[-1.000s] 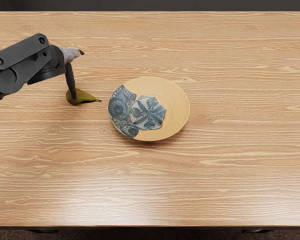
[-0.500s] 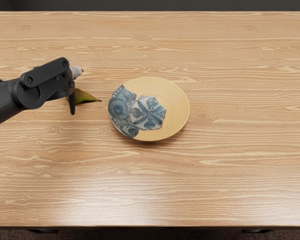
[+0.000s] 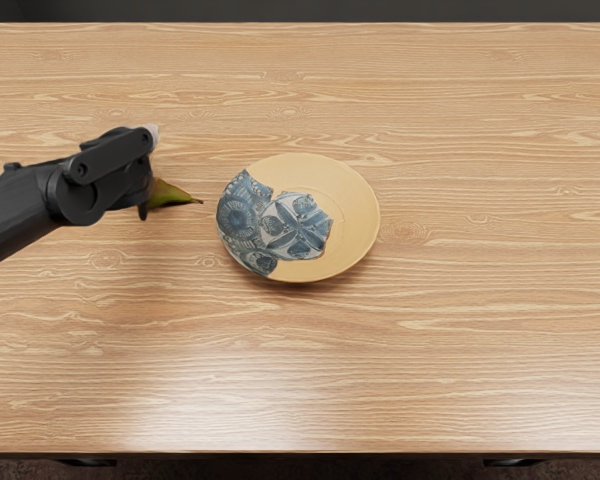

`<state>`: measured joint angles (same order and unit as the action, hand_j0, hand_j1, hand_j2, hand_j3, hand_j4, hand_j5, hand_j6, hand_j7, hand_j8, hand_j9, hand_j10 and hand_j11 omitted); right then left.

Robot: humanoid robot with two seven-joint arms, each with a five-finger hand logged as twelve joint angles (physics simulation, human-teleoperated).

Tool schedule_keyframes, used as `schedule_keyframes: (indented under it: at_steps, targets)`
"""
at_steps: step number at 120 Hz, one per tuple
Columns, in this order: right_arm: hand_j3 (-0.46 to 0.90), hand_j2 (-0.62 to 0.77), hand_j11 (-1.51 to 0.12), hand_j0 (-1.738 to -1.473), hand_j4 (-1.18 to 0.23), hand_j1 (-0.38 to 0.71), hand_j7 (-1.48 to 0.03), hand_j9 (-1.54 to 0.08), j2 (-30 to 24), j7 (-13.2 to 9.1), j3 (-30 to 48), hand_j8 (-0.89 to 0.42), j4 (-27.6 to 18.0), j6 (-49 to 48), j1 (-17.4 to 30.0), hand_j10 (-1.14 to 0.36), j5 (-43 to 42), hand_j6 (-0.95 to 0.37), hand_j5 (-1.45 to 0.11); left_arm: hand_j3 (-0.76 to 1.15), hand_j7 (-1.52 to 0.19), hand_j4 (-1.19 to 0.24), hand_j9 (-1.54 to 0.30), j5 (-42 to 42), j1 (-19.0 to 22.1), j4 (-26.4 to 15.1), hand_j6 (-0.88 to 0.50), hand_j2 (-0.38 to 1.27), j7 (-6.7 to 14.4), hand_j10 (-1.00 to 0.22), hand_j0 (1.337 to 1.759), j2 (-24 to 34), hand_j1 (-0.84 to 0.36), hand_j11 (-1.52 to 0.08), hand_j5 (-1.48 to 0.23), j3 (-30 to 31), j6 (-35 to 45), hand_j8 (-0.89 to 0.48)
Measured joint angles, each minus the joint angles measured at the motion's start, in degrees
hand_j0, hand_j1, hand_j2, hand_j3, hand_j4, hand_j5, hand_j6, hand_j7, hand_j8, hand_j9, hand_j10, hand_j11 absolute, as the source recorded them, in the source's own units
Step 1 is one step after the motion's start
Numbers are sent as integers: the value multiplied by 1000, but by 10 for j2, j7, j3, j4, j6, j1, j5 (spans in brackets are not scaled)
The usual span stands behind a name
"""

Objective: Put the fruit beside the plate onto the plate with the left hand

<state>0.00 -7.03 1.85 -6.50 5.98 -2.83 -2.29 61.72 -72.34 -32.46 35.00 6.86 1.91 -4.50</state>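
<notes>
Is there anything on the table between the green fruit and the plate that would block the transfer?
Nothing visible does. Only a strip of bare wooden table separates the green, pointed fruit from the tan round plate with its blue patterned patch. The black left hand overlaps the fruit's left part.

No text, label, brand, number or sign can be read anywhere. The plate [image 3: 352, 205], near the middle of the table [image 3: 430, 360], bears only a blue ornamental pattern, no letters.
</notes>
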Motion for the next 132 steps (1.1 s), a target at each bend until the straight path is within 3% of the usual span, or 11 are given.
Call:
schedule_keyframes:
  at_steps: [35, 84, 106, 132]
  targets:
    - [0, 0, 0, -1658, -1, -349, 0, 0, 0, 0, 0, -1, 0, 0, 0, 0, 0, -1, 0, 0, -210, -164, -210, -3, 1, 4, -165, 34, 0, -163, 1658, -15, 157, -210, -210, 4, 2, -164]
    - [0, 0, 0, -1658, -1, -349, 0, 0, 0, 0, 0, -1, 0, 0, 0, 0, 0, -1, 0, 0, -628, -481, -628, -10, 7, 5, -482, 112, 0, -482, 1657, -15, -210, -627, -629, 4, 2, -483]
    - [0, 0, 0, -1658, -1, -349, 0, 0, 0, 0, 0, -1, 0, 0, 0, 0, 0, -1, 0, 0, -779, -591, -779, -16, 6, 5, -449, 285, 0, -590, 1656, -15, -274, -779, -779, 4, 2, -430]
    - [0, 0, 0, -1658, -1, -349, 0, 0, 0, 0, 0, -1, 0, 0, 0, 0, 0, -1, 0, 0, -883, -674, -903, -21, 9, 5, -431, 261, 0, -667, 1652, -15, -242, -906, -866, 4, 2, -407]
